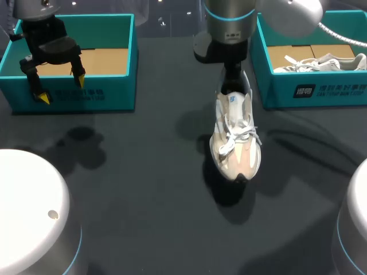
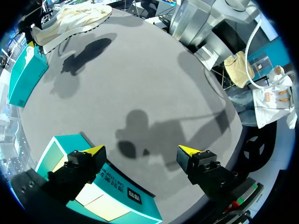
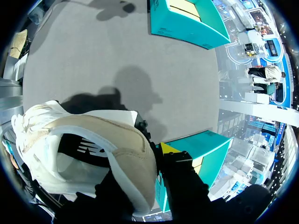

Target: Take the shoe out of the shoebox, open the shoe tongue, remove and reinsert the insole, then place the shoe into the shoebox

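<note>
Head view: my left pincer (image 1: 62,87) hangs open and holds nothing, over the front wall of the left shoebox (image 1: 109,94) at ten o'clock on the counter (image 1: 143,189). My right pincer (image 1: 232,80) comes down at twelve o'clock and grips the heel of the shoe (image 1: 236,140). The shoe is near the middle, its toe toward six o'clock. At two o'clock stands the right shoebox (image 1: 327,91) with a second shoe (image 1: 321,63) inside.

Left wrist view: my left pincer (image 2: 142,151) is spread wide, with only bare counter (image 2: 154,84) between the tips. The left shoebox (image 2: 117,186) lies under one finger. The shoe (image 2: 70,21) is well ahead, near the right shoebox (image 2: 23,74).

Right wrist view: my right pincer (image 3: 140,168) is clamped on the shoe (image 3: 117,135) at its heel collar, one yellow tip outside and the other finger inside the opening. The right shoebox (image 3: 205,144) is just beside it, and the left shoebox (image 3: 187,23) is well ahead.
</note>
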### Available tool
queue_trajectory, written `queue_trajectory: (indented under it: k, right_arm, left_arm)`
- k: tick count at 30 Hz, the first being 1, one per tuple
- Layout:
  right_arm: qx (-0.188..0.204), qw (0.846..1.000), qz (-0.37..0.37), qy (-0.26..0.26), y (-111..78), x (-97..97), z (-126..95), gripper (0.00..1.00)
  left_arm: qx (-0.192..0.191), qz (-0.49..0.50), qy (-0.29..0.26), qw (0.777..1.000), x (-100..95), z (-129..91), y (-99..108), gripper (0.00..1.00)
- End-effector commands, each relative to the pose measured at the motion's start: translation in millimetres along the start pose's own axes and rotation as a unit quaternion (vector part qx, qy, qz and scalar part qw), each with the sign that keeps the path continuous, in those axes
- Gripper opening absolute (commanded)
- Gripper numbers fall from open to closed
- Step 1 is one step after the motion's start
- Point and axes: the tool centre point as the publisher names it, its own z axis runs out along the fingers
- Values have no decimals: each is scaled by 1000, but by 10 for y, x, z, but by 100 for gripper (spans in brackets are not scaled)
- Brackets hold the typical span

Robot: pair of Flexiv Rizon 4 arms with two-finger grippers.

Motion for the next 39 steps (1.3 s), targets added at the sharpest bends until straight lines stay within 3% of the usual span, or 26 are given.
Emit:
queue_trajectory:
  k: [1,6,20,24,29,33,39]
  right_arm:
    - [21,1000,-16,12,-363,-273,-311,0]
    - [37,999,-5,0,-634,-576,-461,0]
    - [37,999,-5,0,-634,-576,-461,0]
    - [35,999,12,-6,-981,-789,-475,0]
    - [42,999,20,-10,-1567,-1267,-412,0]
    - [48,999,14,-4,-1933,-1606,-306,0]
    - [36,999,1,-5,-2347,-2110,-128,0]
  left_arm:
    - [-2,0,-1,1000,15,-1,-3,100]
    - [-2,0,-1,1000,15,-1,-3,100]
    - [-2,0,-1,1000,15,-1,-3,100]
    - [-2,0,-1,1000,15,-1,-3,100]
    - [-2,0,-1,1000,15,-1,-3,100]
    - [-2,0,-1,1000,15,-1,-3,100]
    - [-2,0,-1,1000,15,-1,-3,100]
